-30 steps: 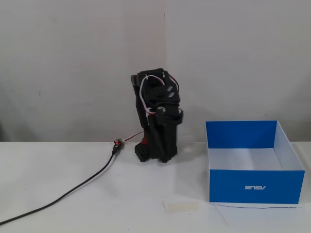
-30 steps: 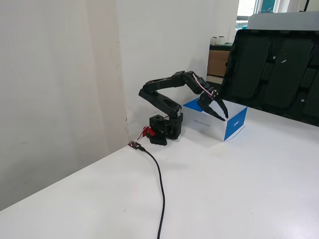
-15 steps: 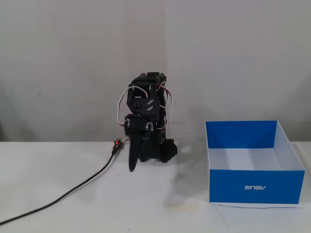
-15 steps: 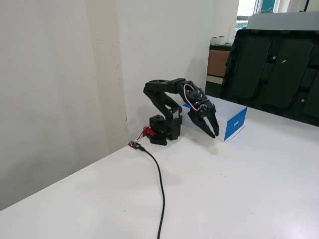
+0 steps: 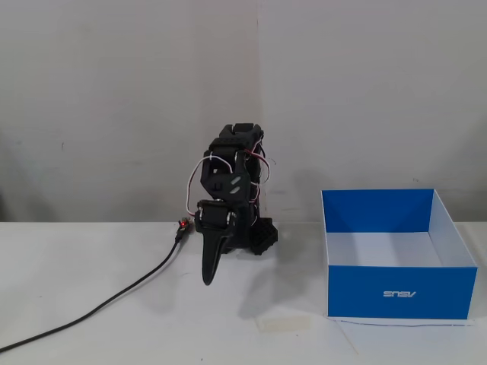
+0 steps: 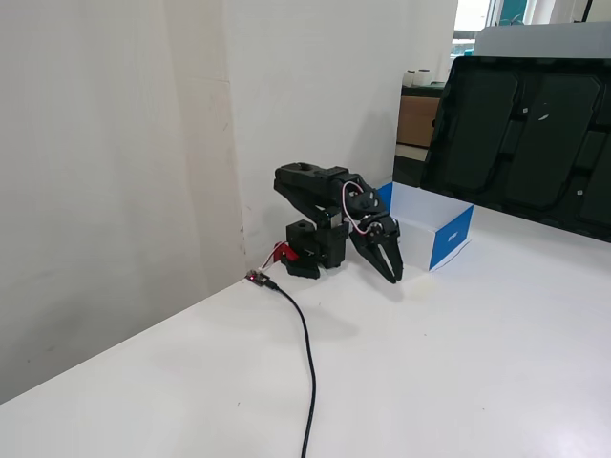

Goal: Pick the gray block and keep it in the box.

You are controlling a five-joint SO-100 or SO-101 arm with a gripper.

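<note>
The arm is folded back on its base near the wall. My gripper [image 5: 208, 278] points down with its tip just above the table; its jaws are together and nothing shows between them. It also shows in the other fixed view [image 6: 393, 276]. The box [image 5: 396, 293] is blue and white, open-topped, and stands on the table to the right of the arm; it also shows behind the arm in the other fixed view [image 6: 447, 240]. The visible part of its inside looks bare. The gray block is not visible in either fixed view.
A flat pale tape strip [image 5: 283, 323] lies on the white table in front of the box's left corner. A black cable [image 5: 114, 295] runs from the arm's base to the front left. A large black panel [image 6: 535, 134] stands at the table's far side.
</note>
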